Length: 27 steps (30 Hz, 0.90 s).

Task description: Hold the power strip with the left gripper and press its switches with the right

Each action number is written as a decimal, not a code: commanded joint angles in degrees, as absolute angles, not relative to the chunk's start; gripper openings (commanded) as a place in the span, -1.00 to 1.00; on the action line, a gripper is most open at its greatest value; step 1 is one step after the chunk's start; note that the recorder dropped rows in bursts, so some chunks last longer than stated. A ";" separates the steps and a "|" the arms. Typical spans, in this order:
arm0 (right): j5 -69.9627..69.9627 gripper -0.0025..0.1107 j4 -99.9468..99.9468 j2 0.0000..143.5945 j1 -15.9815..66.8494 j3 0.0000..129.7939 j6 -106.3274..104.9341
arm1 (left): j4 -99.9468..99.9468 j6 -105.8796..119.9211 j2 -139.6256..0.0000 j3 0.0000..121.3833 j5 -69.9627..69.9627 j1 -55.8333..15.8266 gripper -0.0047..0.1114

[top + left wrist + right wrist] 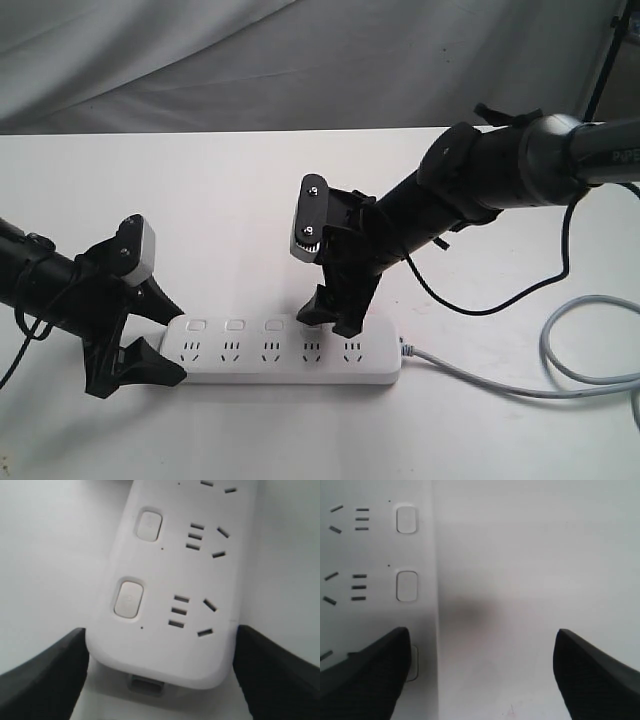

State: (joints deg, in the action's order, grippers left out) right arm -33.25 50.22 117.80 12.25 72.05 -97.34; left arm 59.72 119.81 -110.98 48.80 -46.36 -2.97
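Observation:
The white power strip point(285, 362) lies along the front of the table, its grey cable point(480, 377) leaving the right end. My left gripper point(166, 338) straddles the strip's left end; in the left wrist view its black fingers point(55, 675) press against both long sides of the strip point(170, 645), shut on it. My right gripper point(331, 320) hangs open over the strip's right half. In the right wrist view one finger point(370, 675) partly covers a switch point(414, 662); the other finger stands over bare table. Three switches point(236, 325) show to the left of it.
The grey cable loops point(600, 345) on the table at the right. A black arm cable point(470, 305) hangs down behind the strip. White table point(200, 200) stretches behind the strip, with a grey cloth backdrop point(300, 60) beyond.

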 commanded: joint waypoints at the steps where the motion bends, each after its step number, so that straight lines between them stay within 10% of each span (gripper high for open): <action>1: -32.84 0.32 49.87 118.55 11.95 71.78 -97.95 | 59.55 119.98 -110.95 48.58 -46.24 -3.35 -0.43; 27: -32.72 0.32 42.99 121.07 12.05 71.78 -97.13 | 59.55 119.98 -110.95 48.58 -46.24 -3.35 -0.43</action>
State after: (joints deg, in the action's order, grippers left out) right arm -32.88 47.26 119.32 12.25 72.49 -96.03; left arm 59.72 119.81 -110.98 48.80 -46.36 -2.97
